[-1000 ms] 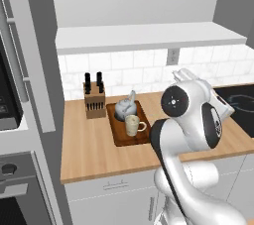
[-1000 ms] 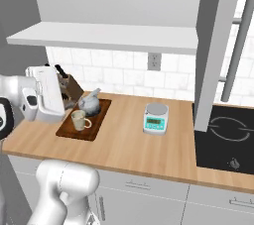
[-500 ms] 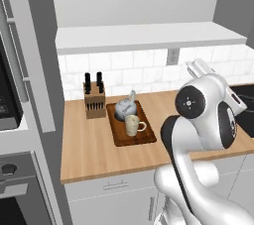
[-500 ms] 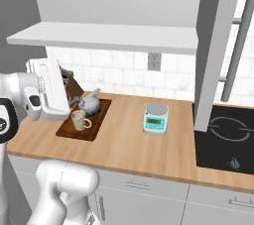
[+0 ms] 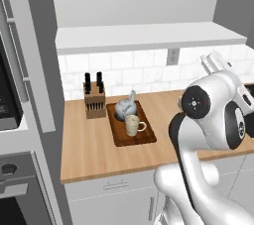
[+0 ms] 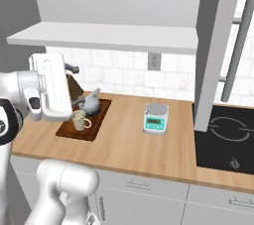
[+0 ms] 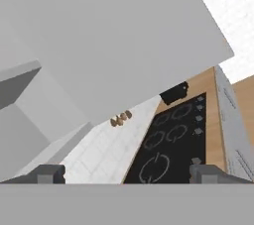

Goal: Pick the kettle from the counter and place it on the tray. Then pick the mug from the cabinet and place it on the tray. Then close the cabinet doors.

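Dark-brown wood of the tray [image 5: 144, 137] was seen lying on the light butcher-block worktop [image 5: 89, 149], just right of a knife block [image 5: 94, 101] with black handles. On the tray, the grey metallic kettle [image 5: 124, 108] was set toward the tiled wall, and the cream mug [image 5: 132, 125] was stood just in front of it, nearly touching. From the right base camera the same pair was shown, kettle [image 6: 90, 102] behind mug [image 6: 79, 120], on the tray [image 6: 74, 131], with a small kitchen scale [image 6: 155, 118] well apart to their right and a black hob [image 6: 225, 142] beyond that. Both placing steps were judged done, with the cabinet doors left to close. A light-grey panel [image 6: 218, 40] with a long silver bar handle [image 6: 235, 53] was seen standing out over the hob, judged to be an open door. The claw [image 7: 127, 172] was held released and empty, its two dark tips spread wide, pointed sideways past a broad grey surface [image 7: 114, 30] toward the hob [image 7: 173, 142]. A risk was judged in the closing push: the door could be met by the wrist rather than the tips and left ajar, or the arm could be swung low across the worktop and the mug tipped off the tray.
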Tool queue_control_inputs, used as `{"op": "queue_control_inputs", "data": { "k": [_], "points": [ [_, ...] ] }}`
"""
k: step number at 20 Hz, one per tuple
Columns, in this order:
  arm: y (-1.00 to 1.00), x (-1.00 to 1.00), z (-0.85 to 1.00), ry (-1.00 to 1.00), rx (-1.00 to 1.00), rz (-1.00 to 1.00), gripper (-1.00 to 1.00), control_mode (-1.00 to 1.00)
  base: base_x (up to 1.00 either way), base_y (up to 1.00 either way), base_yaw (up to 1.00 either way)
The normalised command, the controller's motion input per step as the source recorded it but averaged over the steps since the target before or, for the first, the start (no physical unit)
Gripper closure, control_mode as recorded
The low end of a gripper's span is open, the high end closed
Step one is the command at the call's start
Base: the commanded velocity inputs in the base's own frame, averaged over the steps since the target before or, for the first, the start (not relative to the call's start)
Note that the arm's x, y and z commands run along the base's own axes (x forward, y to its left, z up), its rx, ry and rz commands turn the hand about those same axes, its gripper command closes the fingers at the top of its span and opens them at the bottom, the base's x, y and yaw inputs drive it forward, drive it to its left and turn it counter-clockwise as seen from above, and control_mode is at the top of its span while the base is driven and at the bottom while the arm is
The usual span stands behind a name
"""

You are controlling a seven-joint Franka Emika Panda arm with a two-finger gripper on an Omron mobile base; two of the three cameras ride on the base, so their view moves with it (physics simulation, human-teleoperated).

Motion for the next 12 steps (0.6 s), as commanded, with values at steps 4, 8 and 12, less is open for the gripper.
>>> {"op": "queue_control_inputs", "data": {
  "k": [4,8,12],
  "points": [
    [-0.21,-0.17,0.11,-0.11,0.00,-0.15,-1.00,-1.00,0.00,0.00,0.00],
    [-0.49,-0.23,0.12,-0.15,0.00,-0.15,-1.00,-1.00,0.00,0.00,0.00],
    [-0.64,-0.33,0.17,-0.22,0.00,-0.07,-1.00,-1.00,0.00,0.00,0.00]
  ]
}}
